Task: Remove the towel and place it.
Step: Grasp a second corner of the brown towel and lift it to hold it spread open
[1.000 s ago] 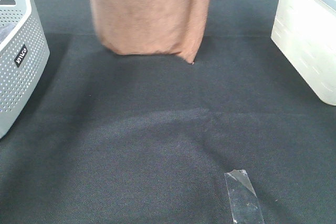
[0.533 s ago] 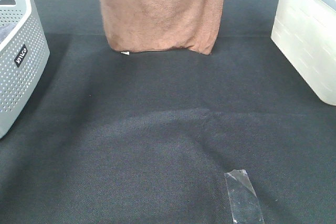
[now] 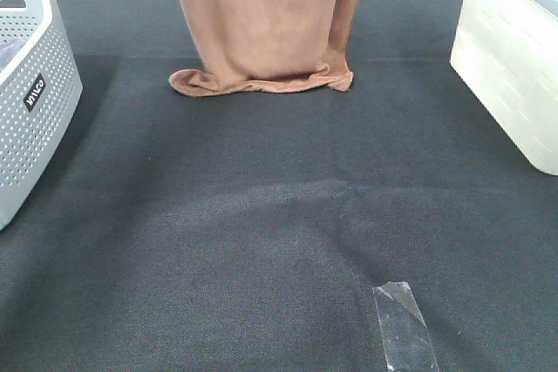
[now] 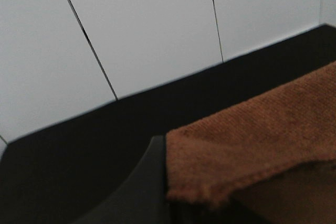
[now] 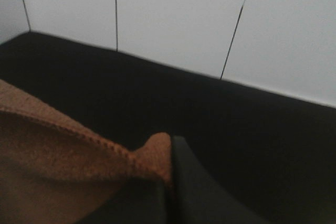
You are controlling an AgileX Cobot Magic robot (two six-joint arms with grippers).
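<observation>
The reddish-brown towel (image 3: 261, 23) hangs down from above the top edge of the exterior high view, and its bottom hem folds onto the black table cloth (image 3: 261, 215) at the far middle. In the left wrist view a dark finger (image 4: 142, 192) presses a stitched corner of the towel (image 4: 252, 150). In the right wrist view another corner of the towel (image 5: 79, 166) is pinched against a dark finger (image 5: 194, 192). Both grippers are shut on the towel's upper corners and lie out of the exterior high view.
A grey perforated basket (image 3: 30, 93) stands at the left edge. A white slatted bin (image 3: 514, 58) stands at the right edge. A strip of clear tape (image 3: 403, 327) lies on the cloth near the front. White wall panels (image 4: 157, 24) rise behind the table.
The hanging towel has come down. Its bottom hem, which swung free above the cloth before, now rests folded on the table.
</observation>
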